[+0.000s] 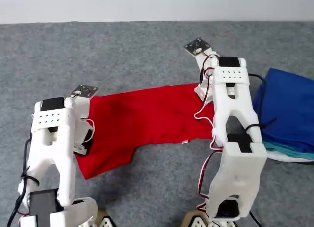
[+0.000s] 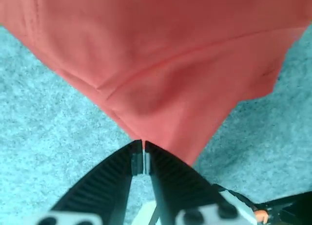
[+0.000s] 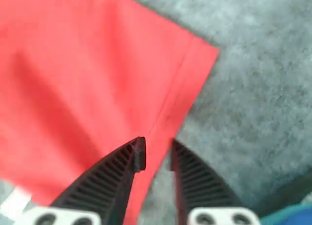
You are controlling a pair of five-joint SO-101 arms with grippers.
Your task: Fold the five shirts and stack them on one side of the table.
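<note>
Red shirt (image 1: 142,119) lies spread mid-table on the grey mat (image 1: 122,50), stretched between the 2 arms. Left gripper (image 2: 143,159) is pinched closed just above a pointed bit of the shirt's edge, with no fabric caught at the tips. Right gripper (image 3: 157,154) is parted a little, straddling the hem seam near a corner, not clamped. Folded stack (image 1: 287,109) sits at the table's right side, blue on top, teal and white edges under it
</note>
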